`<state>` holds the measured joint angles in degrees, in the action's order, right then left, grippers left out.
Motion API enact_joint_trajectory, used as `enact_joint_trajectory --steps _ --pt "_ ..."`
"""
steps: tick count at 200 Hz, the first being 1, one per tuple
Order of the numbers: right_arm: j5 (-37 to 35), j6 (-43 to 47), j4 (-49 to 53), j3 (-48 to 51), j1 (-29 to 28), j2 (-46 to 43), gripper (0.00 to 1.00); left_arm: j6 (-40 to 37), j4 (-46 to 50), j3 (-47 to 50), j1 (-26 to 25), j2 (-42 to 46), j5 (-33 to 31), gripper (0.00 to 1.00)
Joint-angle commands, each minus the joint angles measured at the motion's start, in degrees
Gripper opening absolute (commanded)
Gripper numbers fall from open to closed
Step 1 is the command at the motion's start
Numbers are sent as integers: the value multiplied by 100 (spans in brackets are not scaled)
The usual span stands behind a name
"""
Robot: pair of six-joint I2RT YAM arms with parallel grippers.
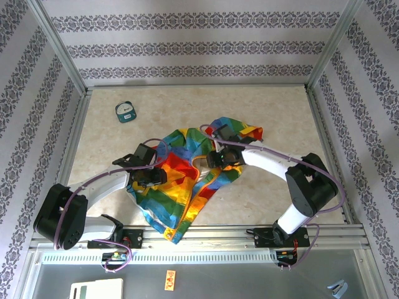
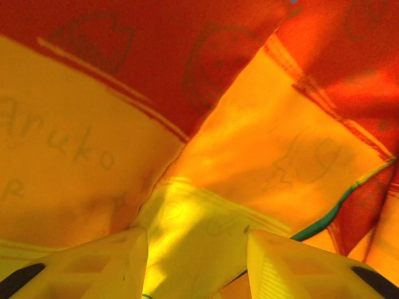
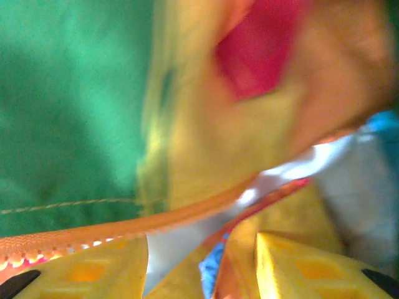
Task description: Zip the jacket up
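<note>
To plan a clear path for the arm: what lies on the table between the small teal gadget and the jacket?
Nothing. In the top external view, the table between the teal gadget and the jacket is a bare beige surface.

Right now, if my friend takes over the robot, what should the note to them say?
Left gripper: fingers apart, pressed down on the rainbow patchwork fabric jacket; can't tell if it grips.
Right gripper: fingers apart at the jacket's orange zipper edge; can't tell if it grips.
Jacket: crumpled, lying under both grippers.
Done: both grippers are at the jacket.
Left: the jacket looks unzipped, so line up the zipper sides and pull it shut.
</note>
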<state>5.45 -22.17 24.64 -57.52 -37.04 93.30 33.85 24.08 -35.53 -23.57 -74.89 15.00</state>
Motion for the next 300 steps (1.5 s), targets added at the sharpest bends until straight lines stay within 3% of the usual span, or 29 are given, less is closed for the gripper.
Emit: enact_joint_trajectory --steps 1,46,83,127,175,193,222,300 --pt "-20 -511 -86 80 -447 44 49 -187 50 165 79 -73 203 42" --pt "127 -592 -300 -279 -710 857 46 139 -388 560 72 -166 556 37" --pt "81 -105 -198 -699 -163 1411 44 628 -852 862 -139 -39 676 33" --pt "237 498 84 -1965 774 2303 42 1298 -1430 591 -900 -324 457 33" --pt "242 1107 1004 -3844 1353 3119 42 2180 -2409 -31 -2008 -1076 3 33" --pt "202 1268 1307 -4276 1481 3085 42 2205 -2397 -408 -2298 -1329 -118 33" --pt "184 1377 1545 -4356 1646 2673 45 2084 -2177 -652 -2358 -1267 -315 35" --pt "340 1241 1637 -2764 1671 1020 58 1337 -616 -1063 -2222 -389 -988 41"
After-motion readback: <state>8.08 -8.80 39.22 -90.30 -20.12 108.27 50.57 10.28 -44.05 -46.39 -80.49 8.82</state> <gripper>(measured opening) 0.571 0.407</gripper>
